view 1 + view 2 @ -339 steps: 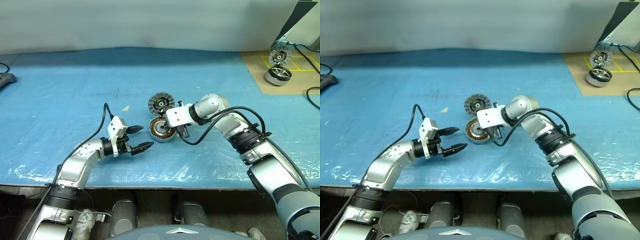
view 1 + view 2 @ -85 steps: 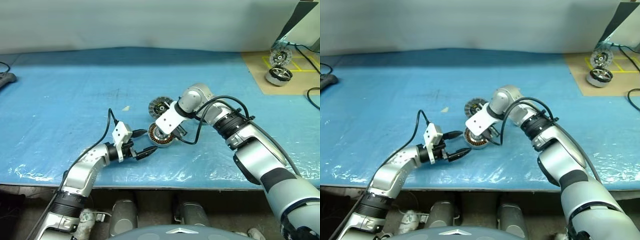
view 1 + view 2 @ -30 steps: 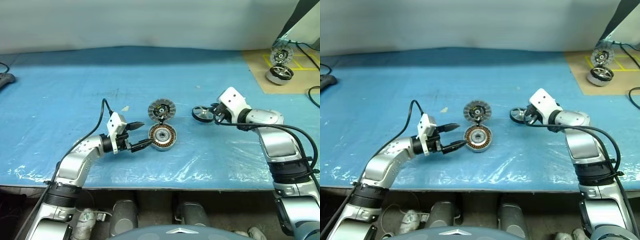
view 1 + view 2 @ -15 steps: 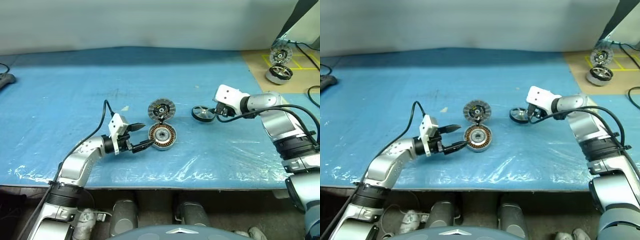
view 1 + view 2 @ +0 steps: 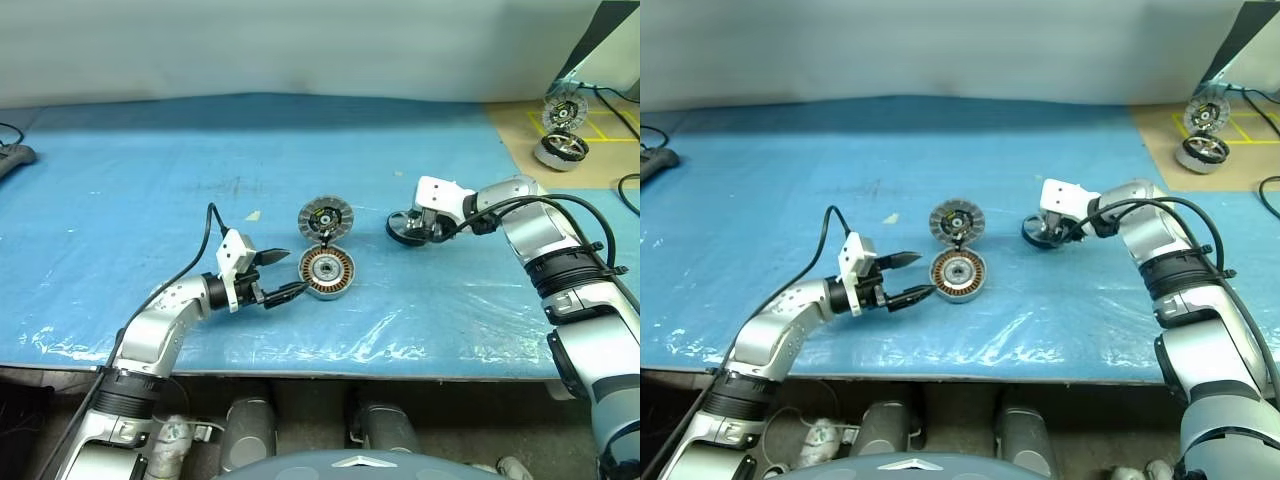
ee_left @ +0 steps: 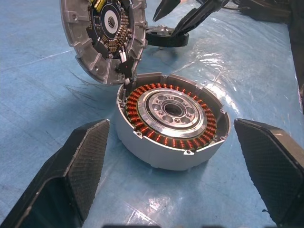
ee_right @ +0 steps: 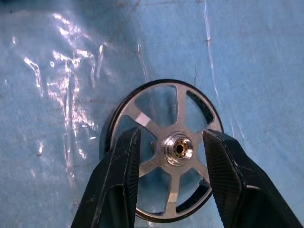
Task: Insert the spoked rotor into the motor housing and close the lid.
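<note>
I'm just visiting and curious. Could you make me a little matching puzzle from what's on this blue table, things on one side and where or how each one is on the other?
Things:
1. spoked rotor
2. motor housing
3. lid
4. left gripper

States:
A. swung up and open on its hinge
B. open, a finger on each side of the copper-wound cup
C. flat on the blue sheet, hub between the right gripper's open fingers
D. open-topped, copper windings showing

Pairs: 1-C, 2-D, 3-A, 4-B

My head cameras look down over the tabletop (image 5: 150, 150); wrist cameras sit close over the housing (image 6: 171, 118) and wheel (image 7: 164, 149).
</note>
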Controlling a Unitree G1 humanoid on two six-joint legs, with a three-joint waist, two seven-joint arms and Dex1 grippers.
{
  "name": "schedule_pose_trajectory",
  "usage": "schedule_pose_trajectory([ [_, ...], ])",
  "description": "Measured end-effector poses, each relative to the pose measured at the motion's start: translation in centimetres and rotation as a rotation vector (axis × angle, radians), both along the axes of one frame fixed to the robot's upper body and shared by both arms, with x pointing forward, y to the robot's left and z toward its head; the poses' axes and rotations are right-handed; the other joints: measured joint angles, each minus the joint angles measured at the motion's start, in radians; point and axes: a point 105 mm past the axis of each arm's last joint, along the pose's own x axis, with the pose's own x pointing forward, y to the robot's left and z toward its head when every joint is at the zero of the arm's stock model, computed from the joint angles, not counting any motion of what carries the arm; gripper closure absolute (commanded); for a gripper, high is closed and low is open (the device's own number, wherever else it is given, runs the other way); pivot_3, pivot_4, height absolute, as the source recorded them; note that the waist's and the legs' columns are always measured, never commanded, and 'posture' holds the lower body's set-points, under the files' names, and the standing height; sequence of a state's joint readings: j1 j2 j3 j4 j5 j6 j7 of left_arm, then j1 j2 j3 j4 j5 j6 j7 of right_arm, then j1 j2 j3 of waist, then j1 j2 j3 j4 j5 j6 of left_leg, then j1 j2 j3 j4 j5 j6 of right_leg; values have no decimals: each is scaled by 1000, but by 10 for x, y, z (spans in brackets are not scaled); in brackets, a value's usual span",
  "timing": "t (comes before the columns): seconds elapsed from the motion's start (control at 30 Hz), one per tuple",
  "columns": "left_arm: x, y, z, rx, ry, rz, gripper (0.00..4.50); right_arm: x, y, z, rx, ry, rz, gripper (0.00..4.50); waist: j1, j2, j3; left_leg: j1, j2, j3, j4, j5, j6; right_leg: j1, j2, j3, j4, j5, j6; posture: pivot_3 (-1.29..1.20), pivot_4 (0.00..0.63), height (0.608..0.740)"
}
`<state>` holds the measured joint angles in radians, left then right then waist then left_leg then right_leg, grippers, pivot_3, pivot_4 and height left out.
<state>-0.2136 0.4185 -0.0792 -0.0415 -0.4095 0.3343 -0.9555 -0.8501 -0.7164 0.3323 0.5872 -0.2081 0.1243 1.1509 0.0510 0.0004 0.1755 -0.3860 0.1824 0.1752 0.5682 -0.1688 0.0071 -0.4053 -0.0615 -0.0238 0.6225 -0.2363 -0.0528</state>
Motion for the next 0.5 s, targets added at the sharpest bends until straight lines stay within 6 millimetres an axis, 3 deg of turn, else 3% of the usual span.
schedule_pose_trajectory([
  [0.4,-4,0,-5,3,16,-4,0,3,-4,-8,-82,-26,53,2352,-1,0,0,1,1,0,1,0,-1,1,0,0,0,0,0,0,150,740],
  [0.5,-4,0,-5,4,16,-4,0,1,-2,-8,-81,-25,69,2888,-1,0,0,1,1,0,1,-1,-1,1,1,0,0,0,0,0,150,740],
])
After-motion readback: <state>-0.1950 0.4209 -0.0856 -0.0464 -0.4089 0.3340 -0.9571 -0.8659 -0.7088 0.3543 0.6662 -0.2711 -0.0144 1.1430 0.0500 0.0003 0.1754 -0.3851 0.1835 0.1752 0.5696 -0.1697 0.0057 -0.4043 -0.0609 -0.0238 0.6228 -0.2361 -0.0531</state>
